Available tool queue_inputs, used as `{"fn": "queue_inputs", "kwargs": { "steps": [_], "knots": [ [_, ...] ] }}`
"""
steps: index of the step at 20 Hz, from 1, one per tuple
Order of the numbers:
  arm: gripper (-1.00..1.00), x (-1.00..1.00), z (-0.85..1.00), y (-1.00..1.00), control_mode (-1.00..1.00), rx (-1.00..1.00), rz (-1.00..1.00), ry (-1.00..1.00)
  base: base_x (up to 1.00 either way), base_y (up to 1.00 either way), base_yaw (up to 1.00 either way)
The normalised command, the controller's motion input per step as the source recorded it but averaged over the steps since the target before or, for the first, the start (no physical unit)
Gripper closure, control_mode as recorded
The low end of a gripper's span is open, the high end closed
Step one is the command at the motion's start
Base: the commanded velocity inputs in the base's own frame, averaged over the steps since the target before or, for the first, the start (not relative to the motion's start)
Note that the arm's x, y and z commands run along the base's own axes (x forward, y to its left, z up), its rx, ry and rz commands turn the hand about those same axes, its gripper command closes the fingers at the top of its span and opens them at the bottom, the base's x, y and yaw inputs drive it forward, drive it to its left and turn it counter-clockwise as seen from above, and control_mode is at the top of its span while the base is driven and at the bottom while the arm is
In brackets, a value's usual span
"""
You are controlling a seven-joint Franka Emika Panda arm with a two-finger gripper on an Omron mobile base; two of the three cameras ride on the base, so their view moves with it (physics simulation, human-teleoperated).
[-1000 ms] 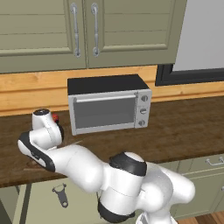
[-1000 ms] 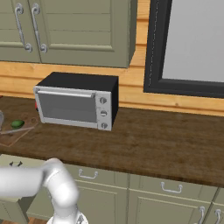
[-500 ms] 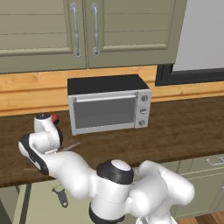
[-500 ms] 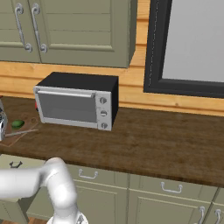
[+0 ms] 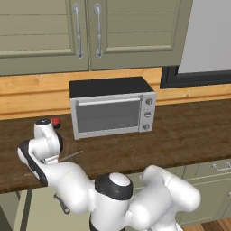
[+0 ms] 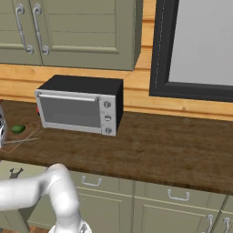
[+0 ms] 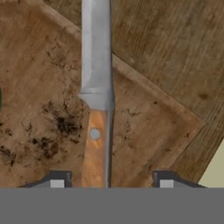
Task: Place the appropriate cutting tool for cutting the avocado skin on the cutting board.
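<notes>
The knife (image 7: 95, 87) lies flat on the cutting board (image 7: 39, 65), its silver blade pointing away from me and its orange-brown handle (image 7: 94, 148) towards me. My gripper (image 7: 111, 181) hovers just over the handle, open. Its fingertips (image 7: 57, 181) stand wide apart on either side and do not touch the wood. A dark green sliver of the avocado (image 7: 1, 98) shows at the left edge; in the right base view the avocado (image 6: 18, 129) rests on the board. The blade tip (image 5: 74, 154) sticks out beside my hand (image 5: 45, 144).
A toaster oven (image 5: 113, 108) stands on the dark wooden counter (image 5: 189, 131) right of the board. A small red ball (image 5: 56, 122) sits behind my hand near the wall. A dark grey ring-headed tool (image 5: 61, 205) shows below the counter's front edge. Cabinets hang overhead.
My hand has sunk lower over the board and the elbow has swung left. The knife's blade now shows beside the hand on the board.
</notes>
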Motion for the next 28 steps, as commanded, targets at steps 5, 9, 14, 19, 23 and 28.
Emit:
{"fn": "queue_inputs", "kwargs": {
  "steps": [5, 9, 14, 19, 23, 28],
  "knots": [
    [-1.00, -0.76, 0.48, -0.03, -1.00, 0.00, 0.00, -0.11, 0.00, 0.00, 0.00],
    [-1.00, -0.54, 0.64, -0.16, -1.00, 0.00, 0.00, -0.13, 0.00, 0.00, 0.00],
    [-1.00, -0.22, 0.57, -0.30, -1.00, 0.00, 0.00, -0.14, 0.00, 0.00, 0.00],
    [-1.00, -0.02, 0.47, -0.63, -1.00, 0.00, 0.00, -0.09, 0.00, 0.00, 0.00],
    [-1.00, 0.00, 0.28, -0.89, -1.00, 0.00, 0.00, -0.01, 0.00, 0.00, 0.00],
    [-1.00, 0.00, 0.07, -0.92, -1.00, 0.01, 0.00, 0.00, 0.00, 0.00, 0.00]
  ]
}}
